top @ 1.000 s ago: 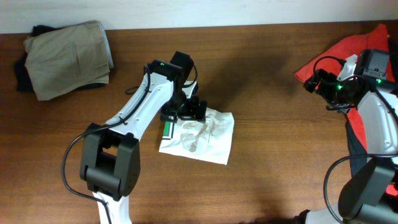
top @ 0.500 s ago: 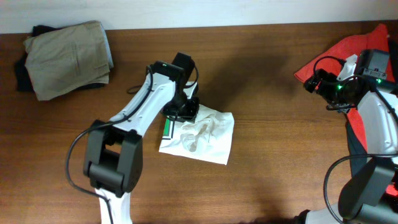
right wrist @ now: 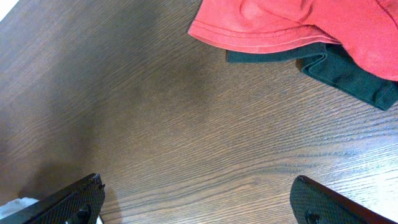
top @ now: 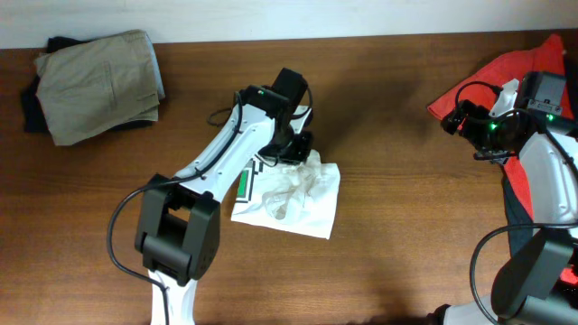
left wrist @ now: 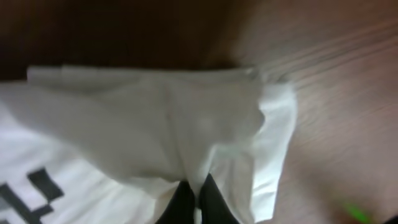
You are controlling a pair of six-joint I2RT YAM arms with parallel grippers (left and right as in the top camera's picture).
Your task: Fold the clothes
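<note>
Over the last 1 s I've drawn my left gripper (top: 295, 149), clamped on the white shirt (top: 293, 194) lying mid-table (top: 397, 226), farther along, starting a fold, while my right gripper (right wrist: 199, 202) idles, jaws spread.

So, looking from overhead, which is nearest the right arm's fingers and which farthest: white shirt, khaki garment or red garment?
1. red garment, far right, right beside them.
2. white shirt, mid-table.
3. khaki garment, far left corner.
</note>
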